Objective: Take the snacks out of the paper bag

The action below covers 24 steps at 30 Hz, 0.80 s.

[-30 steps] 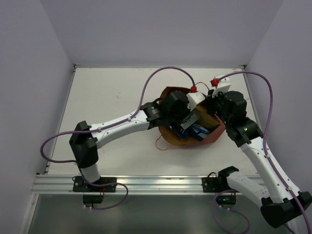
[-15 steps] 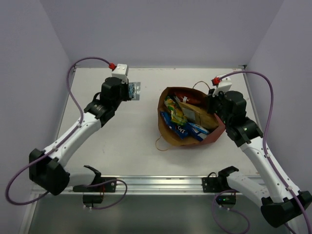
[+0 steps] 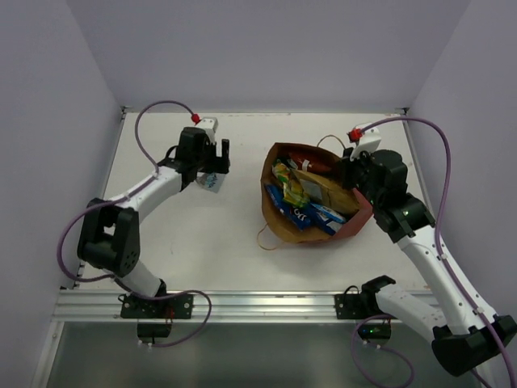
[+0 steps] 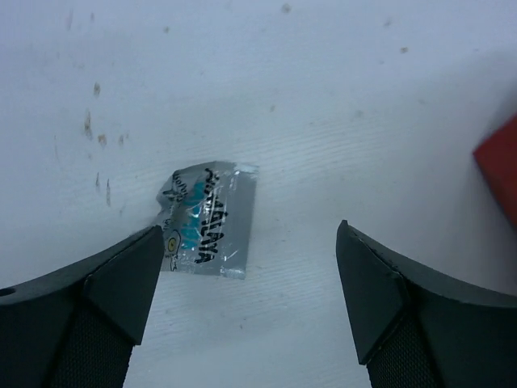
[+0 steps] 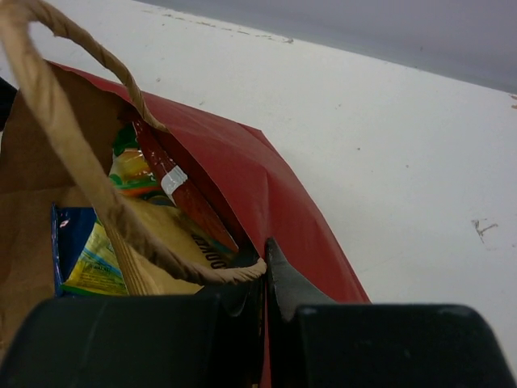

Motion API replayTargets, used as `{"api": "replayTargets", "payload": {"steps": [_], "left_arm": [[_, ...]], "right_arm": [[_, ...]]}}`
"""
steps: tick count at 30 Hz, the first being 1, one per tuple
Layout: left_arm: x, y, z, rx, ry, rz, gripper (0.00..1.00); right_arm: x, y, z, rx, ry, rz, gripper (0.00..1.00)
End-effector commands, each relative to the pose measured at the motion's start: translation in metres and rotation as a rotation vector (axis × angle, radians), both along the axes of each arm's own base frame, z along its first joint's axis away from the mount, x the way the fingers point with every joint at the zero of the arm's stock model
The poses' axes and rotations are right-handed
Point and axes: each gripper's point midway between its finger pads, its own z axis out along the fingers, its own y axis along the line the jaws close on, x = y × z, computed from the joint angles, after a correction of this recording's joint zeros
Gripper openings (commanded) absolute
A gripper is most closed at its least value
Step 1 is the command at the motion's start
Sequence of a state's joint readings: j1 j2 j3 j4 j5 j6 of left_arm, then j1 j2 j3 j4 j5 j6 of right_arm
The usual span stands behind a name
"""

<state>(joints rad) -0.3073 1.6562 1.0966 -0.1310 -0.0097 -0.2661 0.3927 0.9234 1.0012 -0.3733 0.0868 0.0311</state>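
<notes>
top external: snacks (image 3: 300, 196) fill paper bag (image 3: 282, 230), right hand (image 3: 348, 173) grasping it, left hand (image 3: 218, 156) released

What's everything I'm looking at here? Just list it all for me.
paper bag: one, brick-red outside, tan inside, right of the table's middle, mouth open.
snacks in the bag: several, exact count hidden; blue, yellow-green, tan, red.
loose packet: one, silver and teal, flat on the table left of the bag.
table: one, white.
rail: one, metal, along the near edge.
cables: two, purple, running along the arms.
left fingers: two, dark, open over the loose packet.
right fingers: two, dark, shut on the paper bag's rim.
</notes>
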Motion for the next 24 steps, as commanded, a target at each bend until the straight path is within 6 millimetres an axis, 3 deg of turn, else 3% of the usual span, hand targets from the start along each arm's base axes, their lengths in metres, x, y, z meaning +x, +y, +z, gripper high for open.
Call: {"api": "replayTargets", "payload": {"steps": [1,2,5,6,10,15,17,21,24], "left_arm": [[-0.011,-0.062,0.126,-0.030,-0.344,-0.271,0.94],[-0.026,-0.075,0.148,-0.029,-0.401,-0.338,0.93],[-0.079,-0.134,0.175,-0.032,-0.485,-0.648,0.91],[-0.100,-0.157,0.179,-0.043,-0.492,-0.741,0.87],[-0.147,-0.206,0.174,-0.022,-0.521,-0.976,0.82],[-0.183,-0.250,0.144,0.024,-0.508,-1.177,0.75],[-0.187,-0.261,0.128,0.048,-0.494,-1.241,0.71],[-0.195,-0.278,0.116,0.081,-0.478,-1.337,0.61],[-0.199,-0.291,0.101,0.102,-0.477,-1.383,0.61]], "right_arm": [[0.001,0.014,0.034,0.028,-0.078,0.078,0.00],[0.000,0.017,0.034,0.031,-0.073,0.090,0.00],[-0.003,0.024,0.037,-0.015,-0.079,0.168,0.00],[-0.004,0.024,0.037,-0.037,-0.078,0.183,0.00],[-0.003,0.025,0.038,-0.082,-0.081,0.212,0.00],[-0.007,0.031,0.038,-0.098,-0.078,0.267,0.00],[-0.008,0.033,0.036,-0.098,-0.069,0.281,0.00],[-0.012,0.037,0.034,-0.093,-0.056,0.307,0.00],[-0.014,0.037,0.031,-0.096,-0.040,0.315,0.00]]}}
